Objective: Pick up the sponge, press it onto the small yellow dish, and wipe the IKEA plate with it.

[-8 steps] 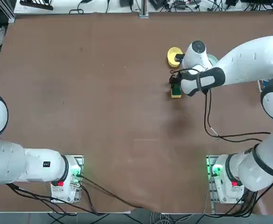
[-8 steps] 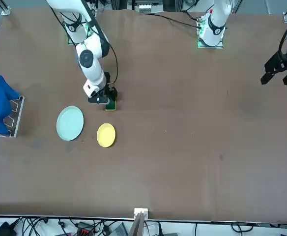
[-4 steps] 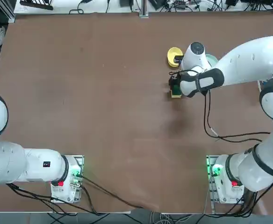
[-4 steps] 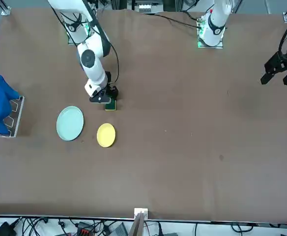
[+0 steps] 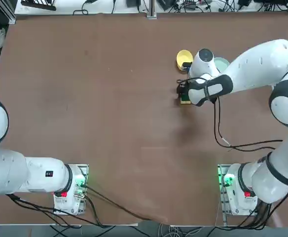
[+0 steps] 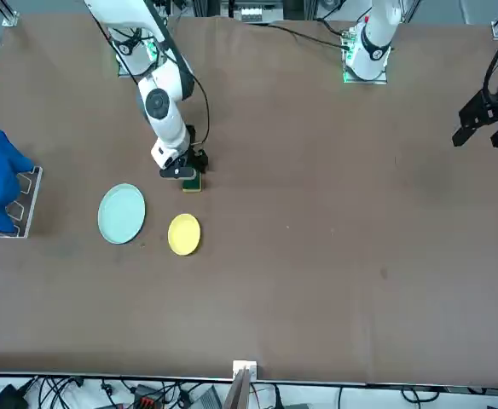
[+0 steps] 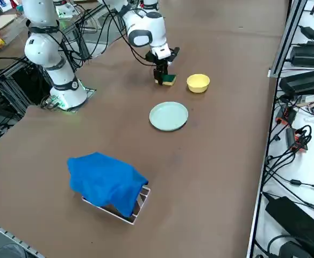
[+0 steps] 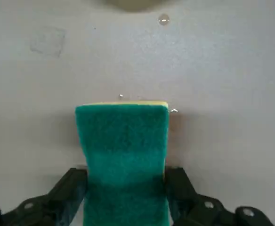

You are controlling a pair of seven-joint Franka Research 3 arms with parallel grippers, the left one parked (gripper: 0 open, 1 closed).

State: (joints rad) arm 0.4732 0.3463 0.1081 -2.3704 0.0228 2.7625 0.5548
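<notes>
Right gripper point(image 8: 125, 178) wide, one finger at each long side of the sponge point(image 8: 123, 141); whether they touch it, cannot tell. Sponge sits in the top view's upper right quarter, green side up, partly under the gripper and just below the yellow dish point(image 5: 184, 59) in that frame. Its long axis runs out between the fingers, so closing should pinch across the short width; little sideways correction needed, I judge.
</notes>
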